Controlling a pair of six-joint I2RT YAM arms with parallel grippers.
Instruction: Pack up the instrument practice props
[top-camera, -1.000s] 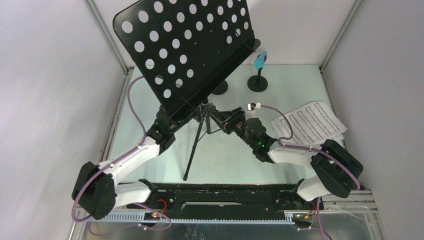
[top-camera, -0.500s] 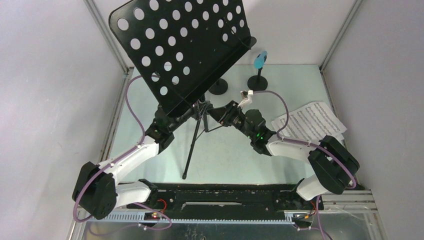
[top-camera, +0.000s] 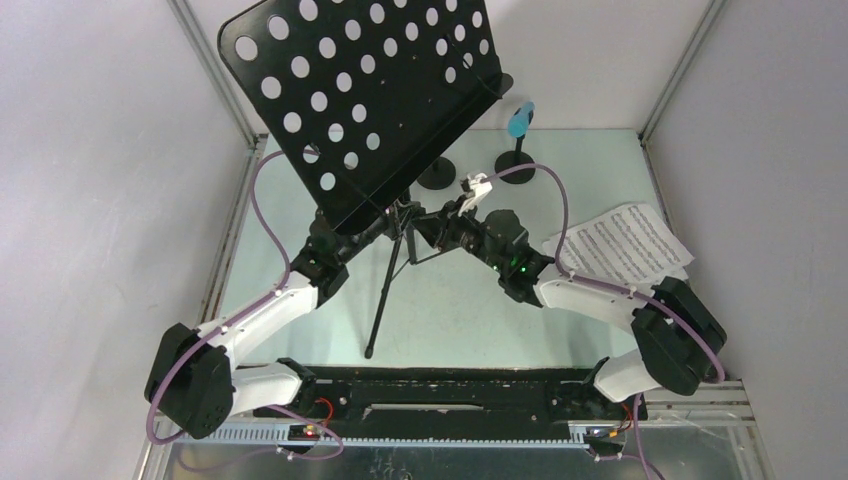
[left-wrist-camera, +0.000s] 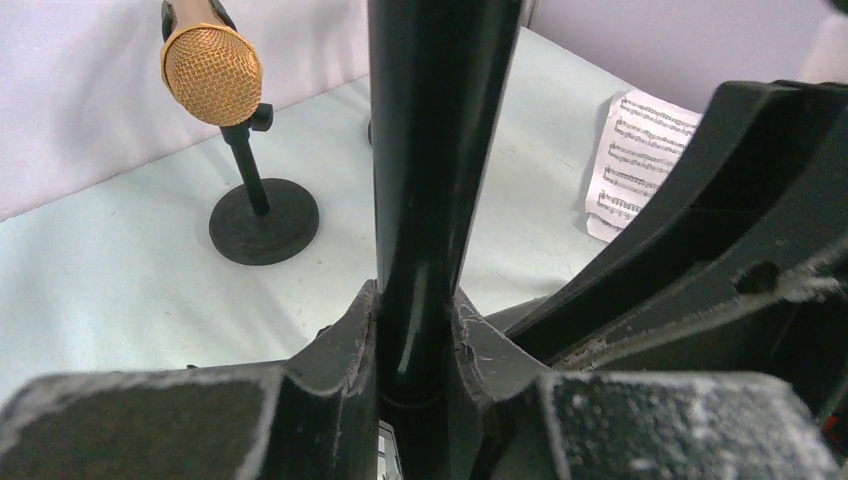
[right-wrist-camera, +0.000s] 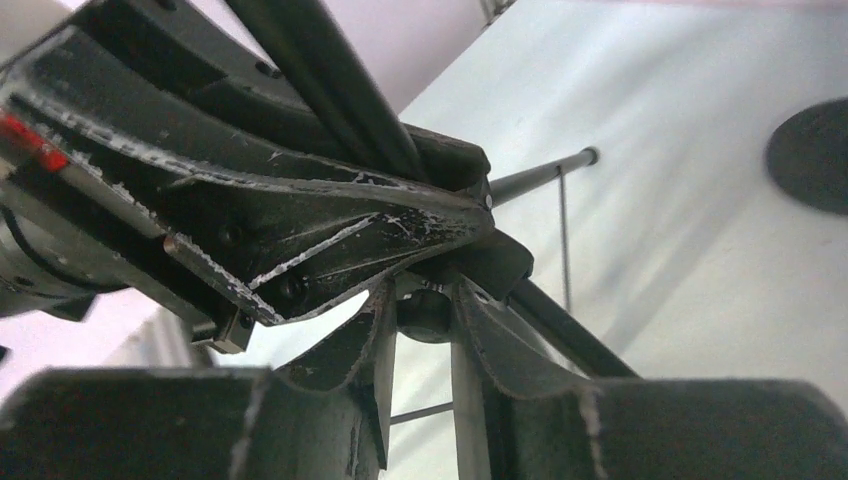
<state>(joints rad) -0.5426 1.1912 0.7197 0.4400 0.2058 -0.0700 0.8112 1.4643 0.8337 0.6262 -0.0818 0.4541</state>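
Note:
The black tripod music rack (top-camera: 370, 95) stands mid-table with its perforated desk tilted up. My left gripper (top-camera: 372, 230) is shut on the rack's pole (left-wrist-camera: 430, 150), which sits tight between both fingers (left-wrist-camera: 350, 335). My right gripper (top-camera: 428, 222) comes in from the right, and its jaws are shut on a small round knob (right-wrist-camera: 425, 312) on the pole's hub. The tan microphone (left-wrist-camera: 212, 60) stands in a round-based holder (left-wrist-camera: 264, 205). The light-blue microphone (top-camera: 518, 118) stands in the other holder (top-camera: 515, 165). White sheet-music pages (top-camera: 620, 245) lie at the right.
The tripod's legs (top-camera: 385, 295) splay over the table's middle, one thin leg (right-wrist-camera: 540, 175) pointing toward the front edge. White walls and metal frame posts (top-camera: 215, 70) enclose the table on three sides. The holders stand close behind the rack.
My right gripper has moved left and up to the rack's hub and now sits on its knob. The desk shifted slightly up and left a second ago. The left gripper has kept its hold.

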